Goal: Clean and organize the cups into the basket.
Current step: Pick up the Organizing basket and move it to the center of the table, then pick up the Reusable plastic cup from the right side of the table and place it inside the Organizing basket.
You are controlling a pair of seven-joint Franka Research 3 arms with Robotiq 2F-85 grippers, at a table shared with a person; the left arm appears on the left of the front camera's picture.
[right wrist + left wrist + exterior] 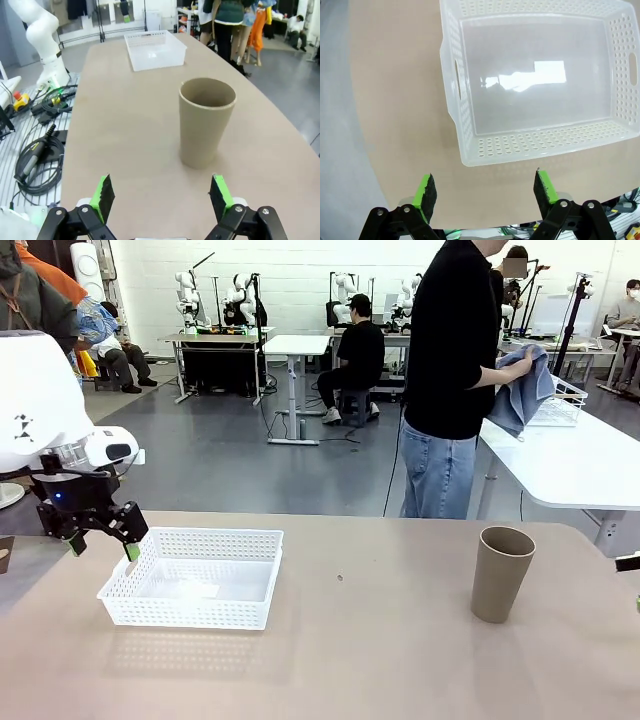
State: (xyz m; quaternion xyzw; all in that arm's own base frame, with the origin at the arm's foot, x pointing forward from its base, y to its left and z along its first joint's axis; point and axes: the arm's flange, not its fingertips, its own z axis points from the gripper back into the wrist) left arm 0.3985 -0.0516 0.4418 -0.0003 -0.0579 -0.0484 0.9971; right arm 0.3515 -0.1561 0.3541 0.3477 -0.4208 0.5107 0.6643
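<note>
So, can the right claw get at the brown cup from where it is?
Probably yes: the cup stands upright just ahead of the open right claw, with bare table between them and nothing beside it.

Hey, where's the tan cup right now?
Front view: the cup stands upright on the table, right side, well apart from the basket at left. Right wrist view: it stands just ahead of the right gripper.

The left arm (40, 400) comes in at nine o'clock of the front view, wrist turned downward. The left end effector (103, 548) hangs with jaws spread wide, nothing between them. The right end effector (162, 197) is likewise spread and empty.
</note>
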